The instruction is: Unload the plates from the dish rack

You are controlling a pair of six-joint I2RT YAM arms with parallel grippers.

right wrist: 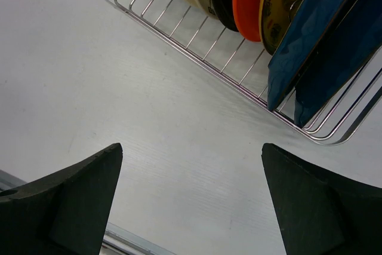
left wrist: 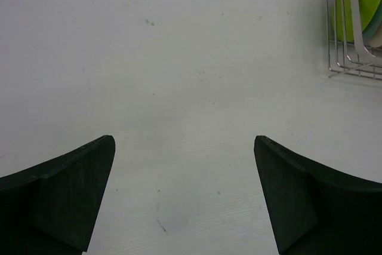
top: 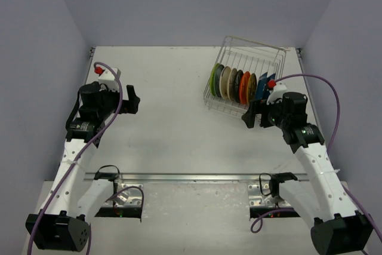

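Robot lab, bare walls [top: 179, 4], white table [top: 173, 135]

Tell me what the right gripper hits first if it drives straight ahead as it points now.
Probably the near wire rim of the dish rack, with the orange plate just behind it; only bare table lies before that. Depth is hard to judge.

Left fingers [left wrist: 59, 195] and right fingers [right wrist: 65, 201] wide apart, empty.
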